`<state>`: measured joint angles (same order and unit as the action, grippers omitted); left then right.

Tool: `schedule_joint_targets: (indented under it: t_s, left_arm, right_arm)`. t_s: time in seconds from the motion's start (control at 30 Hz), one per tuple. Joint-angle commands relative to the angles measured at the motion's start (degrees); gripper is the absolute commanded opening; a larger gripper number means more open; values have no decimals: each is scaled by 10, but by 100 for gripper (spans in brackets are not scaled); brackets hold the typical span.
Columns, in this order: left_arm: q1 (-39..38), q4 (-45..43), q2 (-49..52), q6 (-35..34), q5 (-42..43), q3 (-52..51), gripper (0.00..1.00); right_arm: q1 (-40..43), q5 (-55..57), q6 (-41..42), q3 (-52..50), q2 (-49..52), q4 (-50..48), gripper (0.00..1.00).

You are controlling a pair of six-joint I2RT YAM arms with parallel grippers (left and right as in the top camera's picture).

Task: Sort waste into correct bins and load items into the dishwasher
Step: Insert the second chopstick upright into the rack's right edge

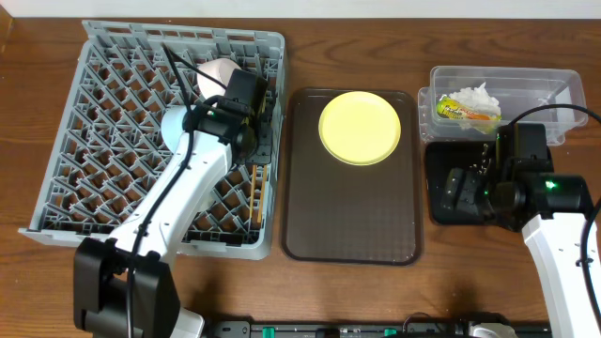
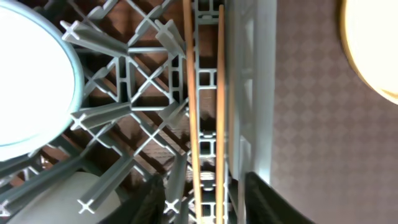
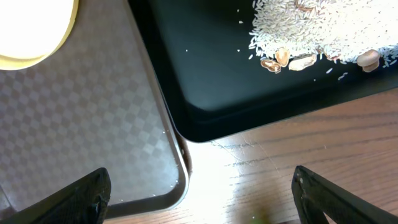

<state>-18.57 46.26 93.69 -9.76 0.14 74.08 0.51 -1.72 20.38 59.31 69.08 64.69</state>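
The grey dish rack (image 1: 94, 141) holds a light-blue bowl (image 1: 174, 127), a white bowl (image 1: 218, 75) and the chopsticks (image 1: 258, 192). My left gripper (image 1: 261, 150) hangs open over the rack's right wall. In the left wrist view the chopsticks (image 2: 193, 124) lie on the lattice between its spread fingers (image 2: 208, 202), beside the blue bowl (image 2: 31, 81). The yellow plate (image 1: 360, 127) sits on the brown tray. The clear tub (image 1: 545, 89) holds the wrapper (image 1: 465, 111) and tissue (image 1: 477, 94). My right gripper (image 1: 453, 191) is open and empty over the black tray (image 1: 441, 211), which holds crumbs (image 3: 329, 31). I cannot make out the small cup.
The dark-brown serving tray (image 1: 352, 207) lies between the rack and the bins; its corner (image 3: 81, 112) shows beside the black tray's corner (image 3: 205, 124) in the right wrist view. Bare wood table (image 3: 280, 174) lies below.
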Motion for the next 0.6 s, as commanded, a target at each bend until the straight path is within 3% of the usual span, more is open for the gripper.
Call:
schedule_joint_targets:
  t_s: [0.0,0.1,0.3,0.57]
  left_arm:
    - [-7,-11,-44,27,40,25,46]
    - [-27,-49,-64,65,85,25,57]
    - [-91,-123,-43,127,89,25,73]
    - [-173,-224,58,148,89,25,76]
  right_arm:
    - [4,-3,-3,10,-6,-3,91]
    - [4,-3,-3,10,-6,-7,92]
    - [4,-3,-3,10,-6,-9,92]
    - [4,-3,-2,10,-6,-7,92]
